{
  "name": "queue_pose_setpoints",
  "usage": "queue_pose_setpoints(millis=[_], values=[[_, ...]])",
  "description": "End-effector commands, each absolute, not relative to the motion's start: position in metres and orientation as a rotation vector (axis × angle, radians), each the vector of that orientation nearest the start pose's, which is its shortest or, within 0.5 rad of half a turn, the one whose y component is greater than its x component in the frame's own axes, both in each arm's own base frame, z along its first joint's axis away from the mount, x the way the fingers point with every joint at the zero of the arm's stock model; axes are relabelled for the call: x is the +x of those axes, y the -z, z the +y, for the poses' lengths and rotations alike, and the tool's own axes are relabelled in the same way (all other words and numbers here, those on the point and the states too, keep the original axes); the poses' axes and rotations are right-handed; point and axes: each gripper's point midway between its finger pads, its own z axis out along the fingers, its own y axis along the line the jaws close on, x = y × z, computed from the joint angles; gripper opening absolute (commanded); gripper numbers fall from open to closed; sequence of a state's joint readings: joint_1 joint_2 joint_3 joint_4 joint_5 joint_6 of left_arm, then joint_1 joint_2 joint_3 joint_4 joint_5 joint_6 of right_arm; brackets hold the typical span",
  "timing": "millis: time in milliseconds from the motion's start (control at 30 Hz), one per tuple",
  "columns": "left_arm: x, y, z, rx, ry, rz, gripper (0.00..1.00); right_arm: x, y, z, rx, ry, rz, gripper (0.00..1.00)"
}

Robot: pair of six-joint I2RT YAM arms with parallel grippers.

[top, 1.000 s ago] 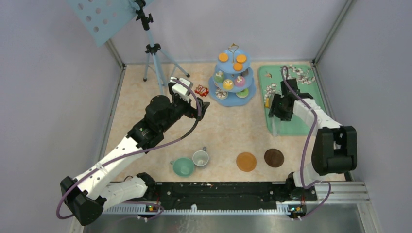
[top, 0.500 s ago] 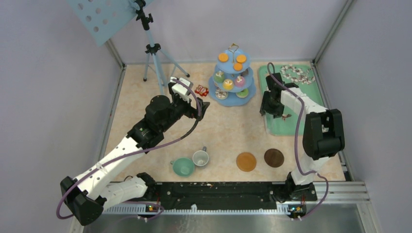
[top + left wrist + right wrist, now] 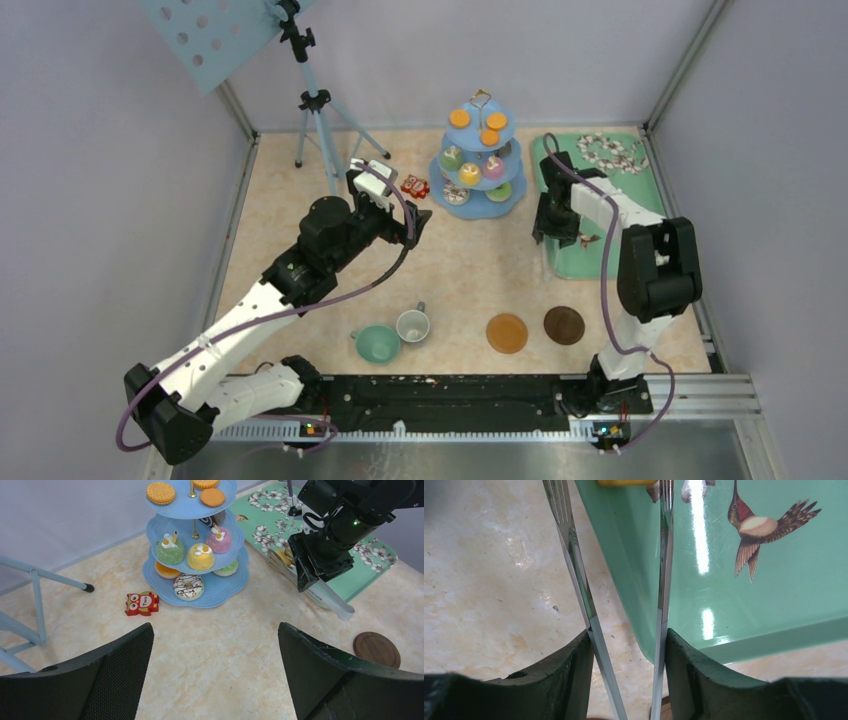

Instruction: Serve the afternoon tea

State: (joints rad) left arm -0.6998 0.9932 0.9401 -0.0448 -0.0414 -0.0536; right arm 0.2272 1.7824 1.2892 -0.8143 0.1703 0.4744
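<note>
**Tea stand loaded at back, R arm holding tongs by tray**

Light-blue 3-tier stand [image 3: 478, 160] upright at back-centre of table [image 3: 460, 270]. Top tier: orange biscuits [image 3: 160, 492]. Mid tier: cupcakes [image 3: 200, 556], green, yellow and pink. Bottom tier: donuts [image 3: 188, 586], one white w/ dark stripes facing front, others partly hidden behind it.

Teal cup [image 3: 378, 343] and grey-white cup [image 3: 412, 325] sit touching or nearly so at near-centre edge, both upright. To their right, light brown coaster [image 3: 507, 333] and dark brown coaster [image 3: 564, 325] lie flat side by side, apart, nothing on them.

Right gripper [image 3: 626, 645] clenched on pair of metal tongs [image 3: 579, 580]; both tong arms press against inner finger faces. Tongs point away from wrist over left rim of green tray [image 3: 734, 595]; one arm over bare table, other over tray edge. Small yellow-orange piece [image 3: 282, 557] sits between tong tips, can't tell what it is. R arm is just right of stand, not touching it.

Left gripper [image 3: 215, 630] released, fingers [image 3: 100, 675] wide apart, nothing between, hovering over table left of stand.

Red owl figure [image 3: 142, 603] lies on table just left of stand base. Tripod [image 3: 315, 110] stands at back-left
</note>
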Motion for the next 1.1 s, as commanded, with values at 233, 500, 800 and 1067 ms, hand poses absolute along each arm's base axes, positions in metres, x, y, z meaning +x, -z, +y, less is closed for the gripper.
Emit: queue_pose_setpoints(millis=[233,500,800,1067], values=[[0.285,-0.333,-0.234,0.486,0.558,1.561,0.99,0.371,-0.115,0.075,0.367,0.001,2.64,0.51],[0.285,-0.333,-0.235,0.489,0.561,1.562,0.99,0.371,-0.123,0.069,0.354,-0.003,2.627,0.51],[0.285,-0.334,-0.234,0.488,0.559,1.558,0.99,0.374,-0.109,0.067,0.288,-0.052,2.701,0.48],[0.285,-0.333,-0.234,0.49,0.558,1.561,0.99,0.37,-0.099,0.06,0.263,-0.037,2.735,0.45]])
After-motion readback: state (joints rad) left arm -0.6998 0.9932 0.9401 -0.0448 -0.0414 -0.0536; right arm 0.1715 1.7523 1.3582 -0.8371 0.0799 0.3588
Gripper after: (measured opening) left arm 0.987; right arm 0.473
